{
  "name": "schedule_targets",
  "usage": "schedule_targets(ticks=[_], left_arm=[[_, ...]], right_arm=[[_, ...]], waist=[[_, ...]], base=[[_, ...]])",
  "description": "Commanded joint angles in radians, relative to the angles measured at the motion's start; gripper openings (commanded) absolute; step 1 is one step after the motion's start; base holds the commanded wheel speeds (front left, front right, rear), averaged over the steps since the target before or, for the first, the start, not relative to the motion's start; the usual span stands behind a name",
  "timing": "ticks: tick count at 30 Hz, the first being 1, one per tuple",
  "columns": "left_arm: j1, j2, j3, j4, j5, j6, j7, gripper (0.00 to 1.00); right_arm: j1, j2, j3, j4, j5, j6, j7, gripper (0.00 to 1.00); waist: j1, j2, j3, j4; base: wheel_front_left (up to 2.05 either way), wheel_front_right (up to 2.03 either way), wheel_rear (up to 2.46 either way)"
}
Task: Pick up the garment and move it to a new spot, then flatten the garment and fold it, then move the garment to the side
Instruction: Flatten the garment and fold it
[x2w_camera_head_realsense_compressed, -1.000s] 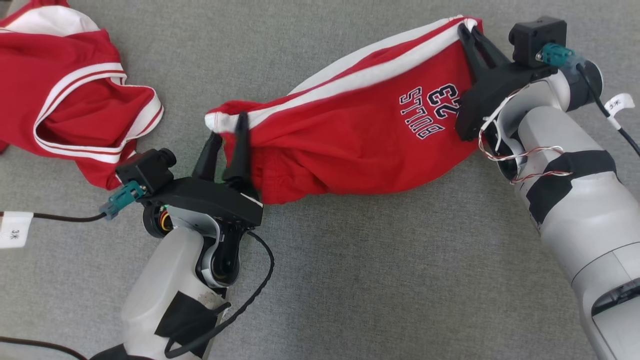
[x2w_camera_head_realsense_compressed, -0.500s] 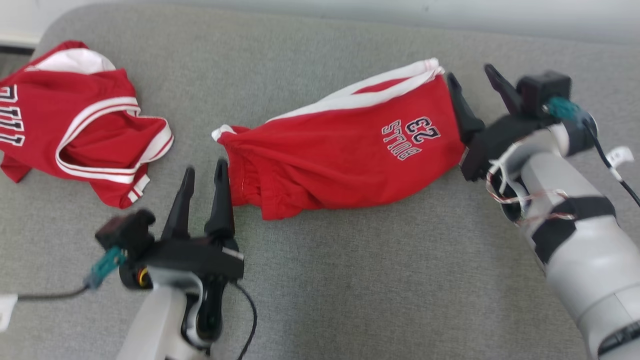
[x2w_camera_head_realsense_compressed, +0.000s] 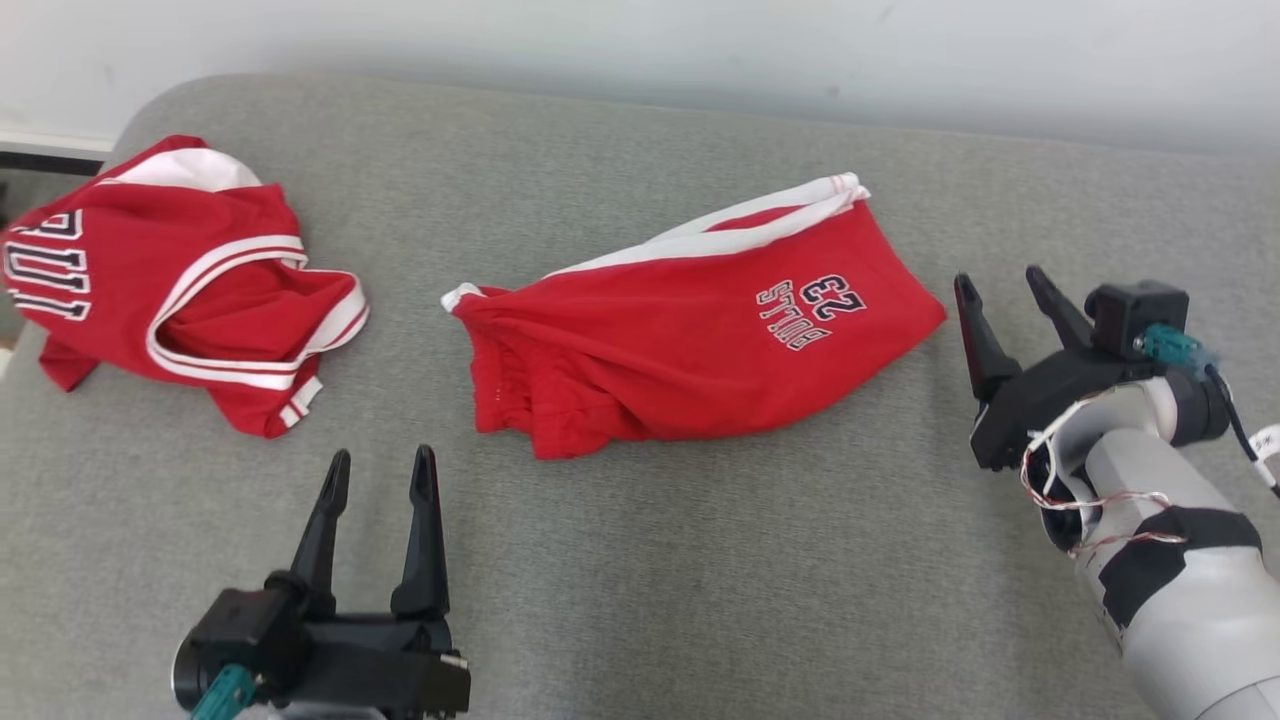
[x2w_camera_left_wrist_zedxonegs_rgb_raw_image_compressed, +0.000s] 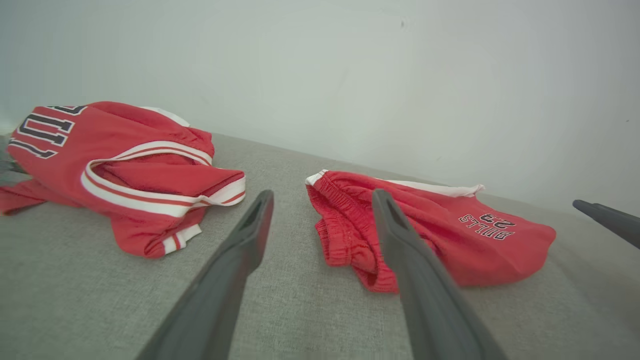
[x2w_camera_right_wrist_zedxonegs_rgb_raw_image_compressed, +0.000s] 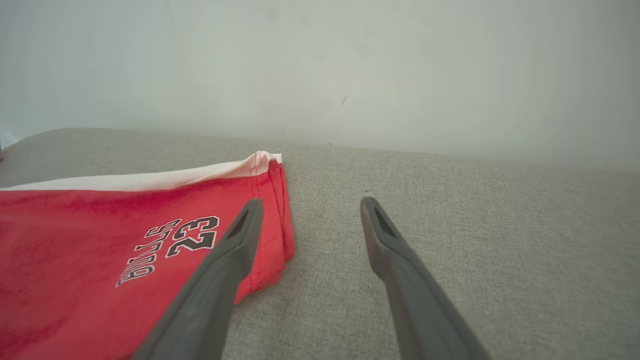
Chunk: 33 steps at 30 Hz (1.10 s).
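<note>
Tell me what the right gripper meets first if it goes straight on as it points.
Likely the bare grey cushion, then the white wall behind it. The right gripper, open, aims just past the red shorts; the finger nearer them might graze the hem, but depth is unclear.

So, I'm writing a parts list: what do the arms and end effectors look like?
The left end effector and right end effector are black, each with two long tapered dark fingers and a small black camera box with a teal connector. The right forearm is pale grey, wrapped with black tape and trailing twisted red-and-white wires.
</note>
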Motion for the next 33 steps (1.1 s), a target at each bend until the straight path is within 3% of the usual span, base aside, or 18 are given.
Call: schedule_targets(ticks=[1, 20, 28, 29, 30, 33], left_arm=[[0.032, 0.001, 0.001, -0.011, -0.015, 0.008, -0.002, 1.0], [0.041, 0.001, -0.069, -0.019, -0.035, 0.053, -0.002, 1.0], [0.037, 0.0, -0.081, -0.012, -0.043, 0.063, -0.002, 1.0], [0.038, 0.0, -0.081, -0.011, -0.044, 0.065, -0.002, 1.0], [0.041, 0.001, -0.081, -0.01, -0.044, 0.067, -0.002, 1.0], [0.044, 0.001, -0.081, -0.001, -0.043, 0.065, -0.002, 1.0]], right_arm=[[0.019, 0.004, -0.013, 0.013, -0.01, -0.002, -0.001, 1.0], [-0.109, -0.006, -0.079, 0.252, -0.05, -0.002, 0.021, 1.0], [-0.091, 0.007, -0.109, 0.279, -0.061, -0.002, 0.09, 1.0], [-0.085, 0.013, -0.107, 0.28, -0.065, -0.002, 0.098, 0.17], [-0.081, 0.019, -0.106, 0.281, -0.066, -0.002, 0.1, 0.0], [-0.066, 0.032, -0.107, 0.283, -0.066, -0.002, 0.085, 0.0]], waist=[[0.0002, 0.0001, -0.011, 0.027], [0.0002, 0.0001, 0.068, 0.177], [0.0002, 0.0001, 0.079, 0.196], [0.0002, 0.0001, 0.079, 0.194], [0.0002, 0.0001, 0.077, 0.191], [0.0002, 0.0001, 0.061, 0.18]], base=[[0.0, 0.0, 0.0], [0.0, 0.0, 0.0], [0.0, 0.0, 0.0], [0.0, 0.0, 0.0], [0.0, 0.0, 0.0], [0.0, 0.0, 0.0]])
